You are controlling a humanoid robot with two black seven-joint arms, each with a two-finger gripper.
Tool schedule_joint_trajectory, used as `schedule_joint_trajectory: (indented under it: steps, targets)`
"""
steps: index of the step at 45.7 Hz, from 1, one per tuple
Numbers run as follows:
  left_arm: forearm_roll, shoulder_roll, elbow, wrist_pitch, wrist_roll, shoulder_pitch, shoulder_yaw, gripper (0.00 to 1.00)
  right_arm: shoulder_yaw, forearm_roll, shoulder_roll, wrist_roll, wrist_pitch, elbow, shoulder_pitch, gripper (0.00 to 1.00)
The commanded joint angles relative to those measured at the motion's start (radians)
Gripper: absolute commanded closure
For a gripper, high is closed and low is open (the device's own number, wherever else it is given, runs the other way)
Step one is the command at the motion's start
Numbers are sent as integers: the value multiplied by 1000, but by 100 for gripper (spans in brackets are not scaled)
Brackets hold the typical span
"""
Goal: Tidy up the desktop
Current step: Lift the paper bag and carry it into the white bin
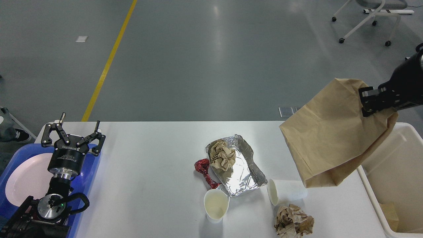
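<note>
At the far left, a blue tray [94,167] sits at the edge of the desktop [148,172], holding a white plate [24,178]. The left gripper [73,132] hangs above the tray's far end, its two fingers spread wide with nothing between them and touching nothing.

The desktop, a broad white surface with rounded corners, fills the lower half of the view from the tray to the bin on the right. Near its middle lies a crumpled red wrapper [204,170], touching the left edge of a crushed foil tray [243,172]. A ball of brown paper [223,156] rests in the foil tray's far end. Just in front of the foil stands an upright paper cup [216,205]. To its right a second paper cup [284,192] lies on its side, mouth toward the left, and another wad of brown paper [293,222] sits just in front of it.

Further right, a large brown paper bag [327,138] hangs in the air, tilted, its lower end over the tipped cup. The right gripper [371,100] is clamped on the bag's upper right corner, fingers pinched narrow on the paper. Below it, a cream bin [368,185] stands at the desktop's right end.
</note>
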State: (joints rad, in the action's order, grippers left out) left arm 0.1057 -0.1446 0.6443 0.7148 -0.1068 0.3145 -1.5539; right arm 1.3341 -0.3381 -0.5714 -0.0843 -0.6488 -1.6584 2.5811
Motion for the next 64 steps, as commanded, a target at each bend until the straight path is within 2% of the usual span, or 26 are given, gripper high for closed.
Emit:
schedule_joint_trajectory:
  steps: [1, 10, 16, 25, 34, 42, 54, 58, 64]
  targets:
    - [0, 0, 0, 0, -1, 0, 0, 4, 3, 2, -1, -2, -2, -15, 24, 100]
    - [0, -1, 0, 0, -1, 0, 0, 4, 59, 11, -13, -2, 31, 6, 21, 100]
    - [0, 0, 0, 0, -1, 0, 0, 4, 184, 7, -47, 0, 159, 31, -21, 100]
    - [0, -1, 0, 0, -1, 0, 0, 4, 257, 2, -142, 0, 255, 193, -208, 100]
    - [0, -1, 0, 0, -1, 0, 0, 4, 226, 13, -212, 0, 392, 428, -504, 100]
    - [0, 0, 0, 0, -1, -2, 0, 4, 56, 33, -239, 0, 570, 614, -858, 100]
    - [0, 0, 0, 0, -1, -2, 0, 4, -311, 82, -222, 2, 692, 946, -1366, 100]
    - [0, 0, 0, 0, -1, -2, 0, 4, -410, 85, -173, 2, 736, 1057, -1519, 100]
    - [0, 0, 0, 0, -1, -2, 0, 4, -516, 86, -42, 2, 784, 1301, -1751, 100]
